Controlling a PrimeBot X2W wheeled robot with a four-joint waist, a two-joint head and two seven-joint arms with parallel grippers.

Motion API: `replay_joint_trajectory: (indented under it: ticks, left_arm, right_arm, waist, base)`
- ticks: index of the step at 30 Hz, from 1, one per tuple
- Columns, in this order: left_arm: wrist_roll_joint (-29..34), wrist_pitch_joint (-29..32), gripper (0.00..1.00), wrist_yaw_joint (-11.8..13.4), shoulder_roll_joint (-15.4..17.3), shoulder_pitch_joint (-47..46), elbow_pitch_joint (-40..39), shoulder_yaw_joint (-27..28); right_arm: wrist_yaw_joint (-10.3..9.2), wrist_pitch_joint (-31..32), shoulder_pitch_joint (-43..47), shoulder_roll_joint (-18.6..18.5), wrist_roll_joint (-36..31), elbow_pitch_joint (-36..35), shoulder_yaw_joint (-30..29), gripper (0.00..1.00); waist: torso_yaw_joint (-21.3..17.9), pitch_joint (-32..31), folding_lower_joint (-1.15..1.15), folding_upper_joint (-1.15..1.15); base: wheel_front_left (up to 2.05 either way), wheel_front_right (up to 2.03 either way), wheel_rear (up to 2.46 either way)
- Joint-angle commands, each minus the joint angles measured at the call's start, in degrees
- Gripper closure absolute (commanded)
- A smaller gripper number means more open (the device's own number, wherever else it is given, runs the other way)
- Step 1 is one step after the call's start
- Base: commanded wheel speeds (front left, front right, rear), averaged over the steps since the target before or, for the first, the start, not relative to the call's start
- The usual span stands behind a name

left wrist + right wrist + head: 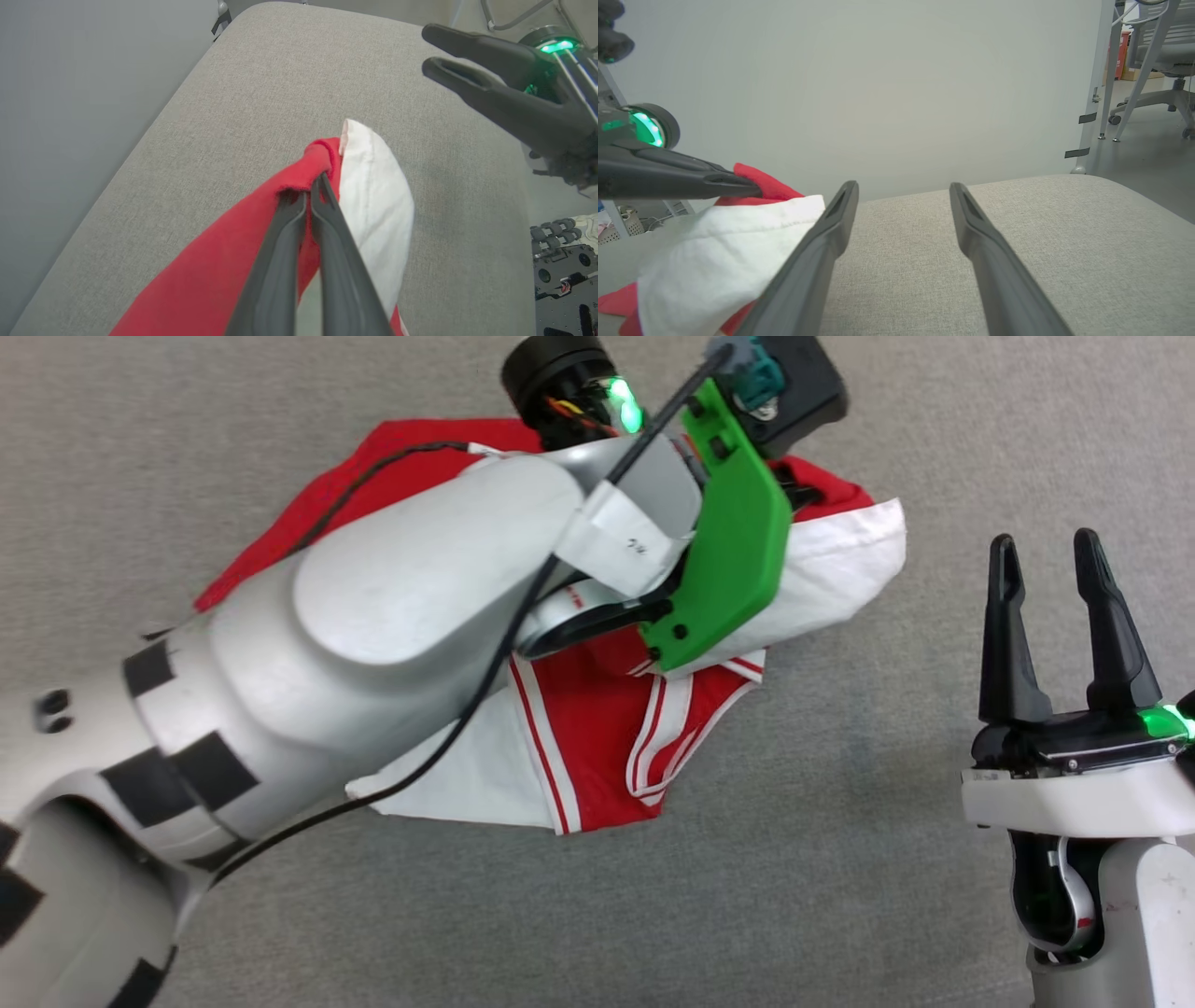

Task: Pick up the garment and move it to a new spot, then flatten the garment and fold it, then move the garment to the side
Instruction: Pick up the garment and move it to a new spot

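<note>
The garment (597,747), red with white sleeves and red-white striped trim, hangs bunched under my left arm above the grey cushion (840,859). My left gripper (309,189) is shut on a red fold of the garment (219,252) beside a white sleeve (376,196). In the head view the left forearm and green wrist bracket (733,551) hide its fingers. My right gripper (1047,551) stands open at the right, apart from the cloth, nothing between its fingers. In the right wrist view my right gripper (901,186) is open, with the white sleeve (719,252) at its left finger.
The grey cushion (261,93) has a rounded far edge with a pale wall (878,84) behind it. An office chair (1157,60) and metal legs stand on the floor at the far right. Dark equipment (560,275) sits beside the cushion.
</note>
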Motion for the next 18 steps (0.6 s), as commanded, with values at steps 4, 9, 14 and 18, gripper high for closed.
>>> replay_joint_trajectory:
  ticks: [4, 9, 14, 18]
  left_arm:
    - [2.68, -0.55, 1.0, -0.16, -4.32, 2.03, 4.66, -0.68]
    - [7.86, 3.08, 1.0, -0.16, -7.0, 9.3, 6.74, -0.72]
    - [11.21, 5.54, 1.0, -0.16, -7.99, 14.55, 7.2, -0.73]
    - [15.55, 2.85, 0.0, -0.16, -8.32, 14.83, 7.62, -0.73]
  right_arm:
    - [-0.03, -0.27, -2.08, -0.06, 1.08, -0.66, -0.15, 0.0]
    - [-0.03, -0.27, -3.12, -0.06, 1.5, -0.72, -0.02, 0.0]
    - [-0.03, -0.27, -3.64, -0.06, 1.41, -0.6, -0.18, 0.0]
    - [-0.03, -0.27, -3.64, -0.06, 0.92, -0.41, -0.28, 0.0]
  waist:
    - [-4.94, 6.02, 0.0, 0.0]
    - [-5.67, 7.33, 0.0, 0.0]
    - [-5.59, 7.6, 0.0, 0.0]
    - [-4.88, 6.78, 0.0, 0.0]
  base:
    - [0.0, 0.0, 0.0]
    - [0.0, 0.0, 0.0]
    - [0.0, 0.0, 0.0]
    - [0.0, 0.0, 0.0]
